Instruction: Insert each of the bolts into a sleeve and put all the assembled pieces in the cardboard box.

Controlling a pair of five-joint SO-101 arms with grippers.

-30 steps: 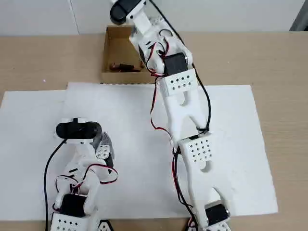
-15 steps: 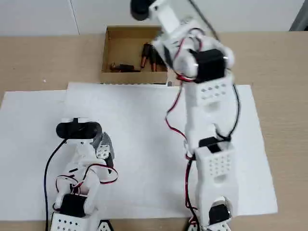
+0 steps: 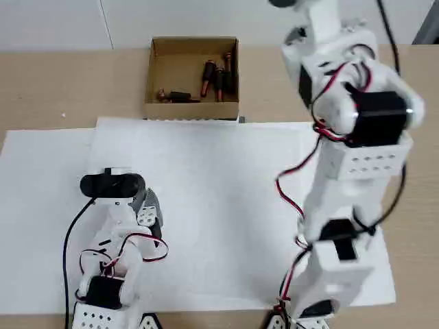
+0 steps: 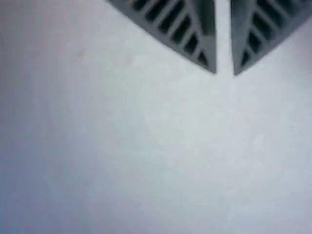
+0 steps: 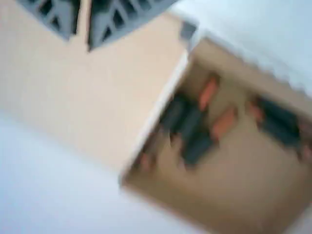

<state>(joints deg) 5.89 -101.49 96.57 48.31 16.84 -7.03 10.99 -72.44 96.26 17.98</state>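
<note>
Overlapping white paper sheets lie on the table (image 3: pixel 55 82) before the cardboard box (image 3: pixel 148 75), and no print is legible anywhere. Both grippers are pinched nearly closed on nothing: the left gripper (image 4: pixel 224 72) low over the paper, the right gripper (image 5: pixel 82 43) over bare table beside the box. Inside lie the bolt-and-sleeve pieces (image 3: pixel 214 77), copper and black, likely light, rigid and apt to roll; best pinched across the dark middle.

We're under bright, even overhead light here: the white paper (image 3: pixel 206 178) glows flat and the table (image 3: pixel 68 82) is evenly lit. Shadows are soft and faint, with a thin band of shade inside the cardboard box (image 3: pixel 148 75) along its near wall. The left wrist view shows the paper dimmer.
</note>
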